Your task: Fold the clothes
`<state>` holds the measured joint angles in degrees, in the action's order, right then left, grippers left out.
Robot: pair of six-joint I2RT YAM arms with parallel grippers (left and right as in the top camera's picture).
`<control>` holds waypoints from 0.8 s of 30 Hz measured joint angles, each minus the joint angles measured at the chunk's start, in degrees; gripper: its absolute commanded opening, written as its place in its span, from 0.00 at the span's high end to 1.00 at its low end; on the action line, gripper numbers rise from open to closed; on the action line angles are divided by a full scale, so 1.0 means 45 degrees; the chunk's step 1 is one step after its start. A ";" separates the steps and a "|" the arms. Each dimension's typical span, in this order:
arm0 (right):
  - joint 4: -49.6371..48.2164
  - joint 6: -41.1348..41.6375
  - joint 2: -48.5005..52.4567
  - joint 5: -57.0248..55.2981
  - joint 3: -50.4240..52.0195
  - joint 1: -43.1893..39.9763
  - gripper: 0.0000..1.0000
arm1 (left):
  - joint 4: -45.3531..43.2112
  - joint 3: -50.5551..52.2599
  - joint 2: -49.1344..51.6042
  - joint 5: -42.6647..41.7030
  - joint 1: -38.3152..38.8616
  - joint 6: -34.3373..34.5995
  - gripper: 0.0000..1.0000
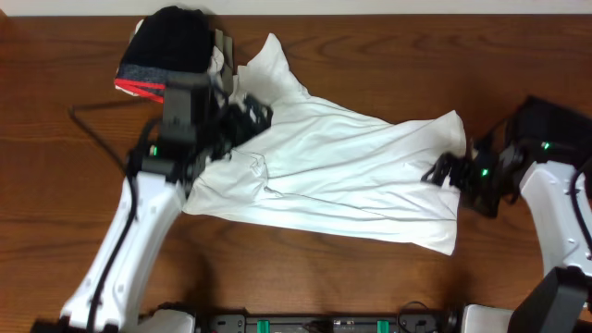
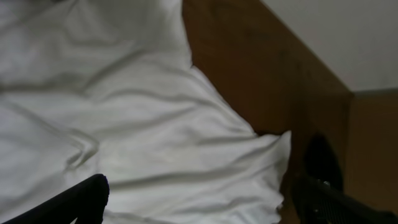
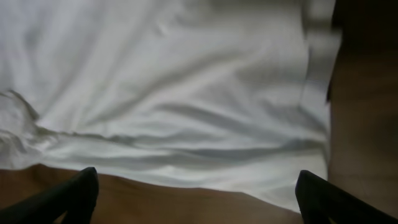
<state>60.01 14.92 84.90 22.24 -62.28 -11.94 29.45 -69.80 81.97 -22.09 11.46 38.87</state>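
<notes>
The clothes are a large white shirt (image 1: 342, 171), lying wrinkled across the middle of the table, and a smaller black garment (image 1: 171, 46) with a grey and red edge at the back left. My left gripper (image 1: 248, 118) hovers open over the shirt's left part near a sleeve. In the left wrist view the white cloth (image 2: 143, 118) fills the space between the spread fingers (image 2: 81, 199). My right gripper (image 1: 442, 171) stands open at the shirt's right edge. In the right wrist view the shirt's hem (image 3: 186, 124) lies just ahead of the wide-apart fingers (image 3: 323, 199), with bare wood between them.
The wooden table (image 1: 305, 277) shows in front of the shirt and on the far left. A thin black cable (image 1: 92, 125) runs over the table at the left. The table's back edge meets a pale wall (image 1: 416, 7).
</notes>
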 measured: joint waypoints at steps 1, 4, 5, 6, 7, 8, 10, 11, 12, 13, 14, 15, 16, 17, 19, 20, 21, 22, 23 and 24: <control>0.0097 0.0097 0.0000 -0.0160 -0.0646 0.0063 0.01 | 0.0228 -0.0685 0.0539 0.0024 0.0000 0.0000 0.05; 0.0301 0.0471 0.0000 -0.0690 -0.2463 0.0092 0.01 | 0.1481 -0.3303 0.2696 0.0228 -0.0044 -0.0015 0.05; 0.0296 0.0583 0.0005 -0.0826 -0.2934 0.0087 0.01 | 0.1773 -0.4046 0.3317 0.0277 -0.0058 -0.0015 0.05; 0.0325 0.0714 0.0034 -0.0967 -0.3468 0.0087 0.01 | 0.1982 -0.4843 0.4002 0.0345 -0.0087 -0.0019 0.05; 0.0321 0.0831 0.0117 -0.1059 -0.3978 0.0092 0.01 | 0.2302 -0.5765 0.4775 0.0403 -0.0117 -0.0015 0.05; 0.0321 0.0913 0.0291 -0.1146 -0.4546 0.0092 0.01 | 0.2453 -0.6572 0.5469 0.0476 -0.0136 -0.0015 0.05; 0.0418 0.1025 0.0923 -0.1268 -0.5649 0.0092 0.01 | 0.2939 -0.8024 0.6717 0.0568 -0.0209 0.0019 0.04; 0.0476 0.1035 0.1166 -0.1292 -0.5945 0.0092 0.01 | 0.3036 -0.8485 0.7116 0.0602 -0.0233 0.0034 0.05; 0.0699 0.1083 0.1685 -0.1341 -0.6484 0.0092 0.01 | 0.3186 -0.9117 0.7703 0.0622 -0.0277 0.0049 0.05; 0.0908 0.1122 0.2225 -0.1379 -0.6980 0.0092 0.01 | 0.3230 -0.9627 0.8228 0.0627 -0.0325 0.0073 0.05; 0.1132 0.1127 0.2788 -0.1404 -0.7465 0.0102 0.02 | 0.3259 -1.0059 0.8738 0.0656 -0.0374 0.0078 0.05; 0.1447 0.1137 0.3536 -0.1462 -0.8063 0.0141 0.02 | 0.3254 -1.0375 0.9170 0.0661 -0.0418 0.0078 0.05; 0.1637 0.1117 0.4187 -0.1511 -0.8582 0.0214 0.02 | 0.3181 -1.0603 0.9564 0.0665 -0.0447 0.0078 0.05; 0.1744 0.1103 0.4711 -0.1525 -0.9005 0.0282 0.02 | 0.3065 -1.0724 0.9860 0.0670 -0.0461 0.0078 0.05; 0.1894 0.1054 0.5897 -0.1574 -0.9938 0.0534 0.02 | 0.2623 -1.0797 1.0389 0.0670 -0.0500 0.0087 0.06; 0.1957 0.1035 0.6392 -0.1579 -1.0336 0.0670 0.02 | 0.2390 -1.0797 1.0579 0.0670 -0.0510 0.0087 0.07; 0.1957 0.1010 0.6776 -0.1583 -1.0652 0.0792 0.02 | 0.2089 -1.0797 1.0817 0.0675 -0.0510 0.0151 0.09; 0.1948 0.1001 0.7033 -0.1579 -1.0841 0.0889 0.01 | 0.1792 -1.0797 1.0982 0.0675 -0.0510 0.0253 0.09; 0.1962 0.0971 0.7257 -0.1588 -1.0982 0.0981 0.01 | 0.1520 -1.0802 1.1118 0.0675 -0.0510 0.0330 0.10; 0.1957 0.0962 0.7373 -0.1608 -1.1030 0.1054 0.01 | 0.1277 -1.0802 1.1268 0.0685 -0.0510 0.0423 0.11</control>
<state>68.82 19.25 118.08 15.00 -111.92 -7.20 35.20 -118.41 132.68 -19.00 9.17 40.77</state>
